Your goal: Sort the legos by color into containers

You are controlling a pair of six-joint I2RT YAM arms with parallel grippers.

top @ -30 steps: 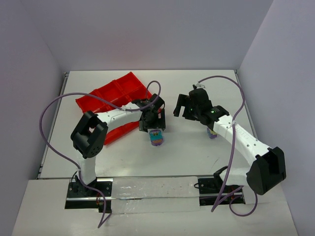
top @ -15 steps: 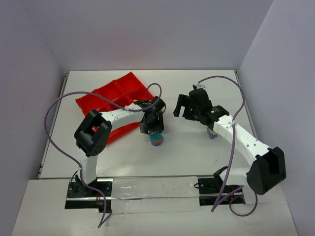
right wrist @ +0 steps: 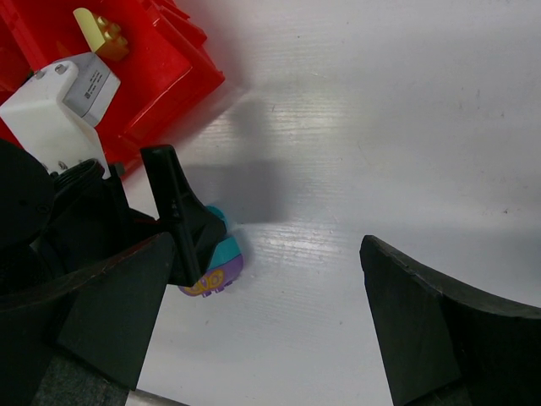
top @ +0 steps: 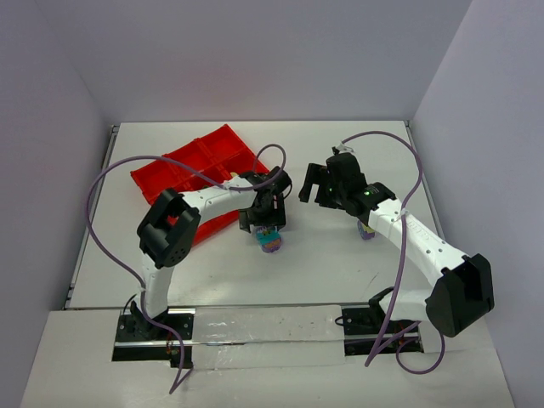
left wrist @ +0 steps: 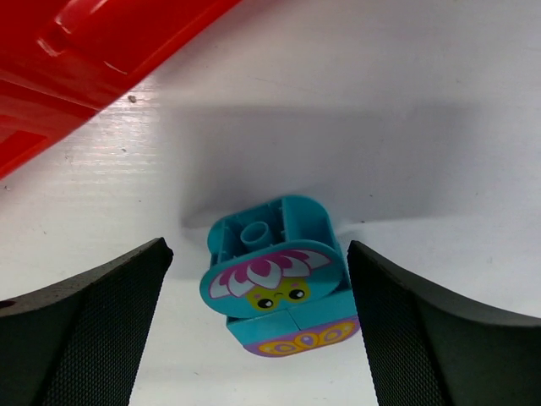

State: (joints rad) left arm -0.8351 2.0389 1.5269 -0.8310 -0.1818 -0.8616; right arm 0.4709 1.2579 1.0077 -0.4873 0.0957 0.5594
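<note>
A teal lego clump point(left wrist: 275, 283) with a purple base and a printed flower face lies on the white table, also seen from above point(top: 270, 244) and in the right wrist view point(right wrist: 215, 269). My left gripper point(left wrist: 256, 249) is open and straddles it, with a finger point(left wrist: 93, 326) on each side and neither touching it. It hangs just over the clump point(top: 267, 225). My right gripper point(right wrist: 269, 245) is open and empty, held above the table right of centre point(top: 313, 184). The red tray point(top: 197, 166) lies at the back left, tilted. A yellow piece point(right wrist: 101, 30) lies in one compartment.
A second small lego clump point(top: 365, 230) lies partly hidden under the right forearm. The tray's corner point(left wrist: 101, 51) is close behind the left gripper. The left arm's fingers point(right wrist: 179, 211) show in the right wrist view. White walls close in the table.
My left gripper has come down over the teal clump, which is now partly covered from above. The left arm's elbow swung to the right. The right arm has not moved.
</note>
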